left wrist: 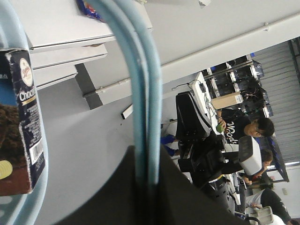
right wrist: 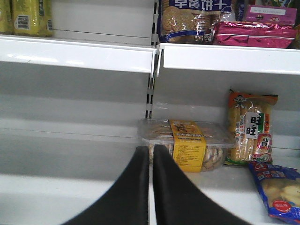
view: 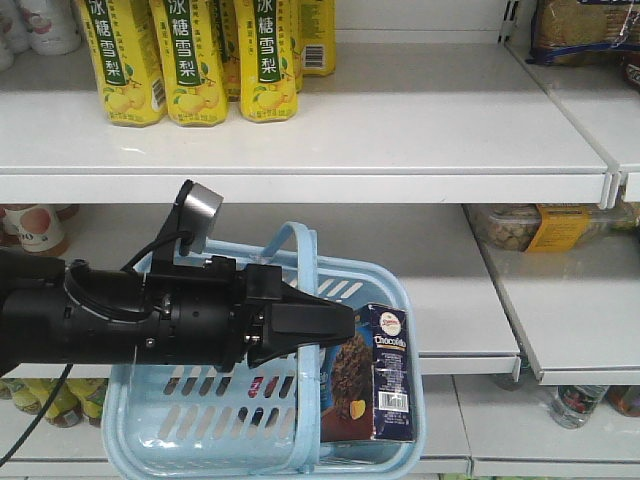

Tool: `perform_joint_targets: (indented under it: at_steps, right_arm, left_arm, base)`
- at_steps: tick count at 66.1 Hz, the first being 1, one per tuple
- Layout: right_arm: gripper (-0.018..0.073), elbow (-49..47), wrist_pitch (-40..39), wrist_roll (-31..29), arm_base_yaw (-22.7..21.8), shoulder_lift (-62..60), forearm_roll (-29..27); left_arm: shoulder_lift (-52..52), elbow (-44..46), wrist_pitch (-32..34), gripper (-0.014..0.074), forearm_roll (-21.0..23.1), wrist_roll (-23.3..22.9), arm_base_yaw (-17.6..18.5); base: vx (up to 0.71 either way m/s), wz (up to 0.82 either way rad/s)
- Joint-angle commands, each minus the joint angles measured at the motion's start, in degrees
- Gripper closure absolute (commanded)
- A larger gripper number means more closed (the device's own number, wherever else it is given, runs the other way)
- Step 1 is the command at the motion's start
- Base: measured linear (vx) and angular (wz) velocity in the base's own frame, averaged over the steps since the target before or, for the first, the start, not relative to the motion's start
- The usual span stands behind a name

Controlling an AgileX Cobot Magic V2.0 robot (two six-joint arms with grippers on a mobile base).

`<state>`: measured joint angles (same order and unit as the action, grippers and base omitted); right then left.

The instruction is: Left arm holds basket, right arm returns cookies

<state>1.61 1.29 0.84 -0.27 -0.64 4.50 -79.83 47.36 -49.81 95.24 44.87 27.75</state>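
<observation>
The pale-blue basket [view: 200, 400] hangs in front of the shelves, and my left gripper [view: 345, 322] is shut on its hoop handle [view: 300, 240]. In the left wrist view the handle [left wrist: 143, 93] runs straight down between the dark jaws of the left gripper [left wrist: 146, 157]. The navy cookies box [view: 385, 375] stands upright inside the basket at its right end; it also shows at the left edge as the cookies box [left wrist: 21, 122]. My right gripper [right wrist: 151, 149] is shut with nothing in it, facing a shelf, and is out of the front view.
Yellow drink bottles [view: 190, 60] stand on the top shelf. A clear snack tub [right wrist: 187, 145] with a yellow label sits on the right-hand shelf right beyond my right fingertips, with snack bags [right wrist: 248, 126] beside it. A white shelf edge [right wrist: 79, 54] runs above.
</observation>
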Motion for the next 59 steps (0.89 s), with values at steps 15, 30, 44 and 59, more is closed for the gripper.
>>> perform_joint_targets:
  at_steps: [15, 30, 44, 59]
  right_arm:
    - [0.0562, 1.02, -4.12, -0.13, -0.29, -0.73, 0.33]
    - [0.0562, 1.02, -4.12, -0.13, -0.29, -0.73, 0.33]
    - [0.0562, 1.02, -4.12, -0.13, -0.29, -0.73, 0.33]
    - [0.0562, 1.02, -4.12, -0.13, -0.29, -0.73, 0.33]
  left_arm:
    - [1.91, 2.29, -3.40, 0.0599, 4.78, 0.69, 0.14]
    - [1.91, 2.29, -3.40, 0.0599, 4.78, 0.69, 0.14]
    - [1.91, 2.29, -3.40, 0.0599, 4.78, 0.69, 0.14]
    - [1.91, 2.29, -3.40, 0.0599, 4.78, 0.69, 0.14]
  base:
    - [0.05, 0.05]
    - [0.04, 0.03]
    - [0.04, 0.01]
    - [0.06, -0.01]
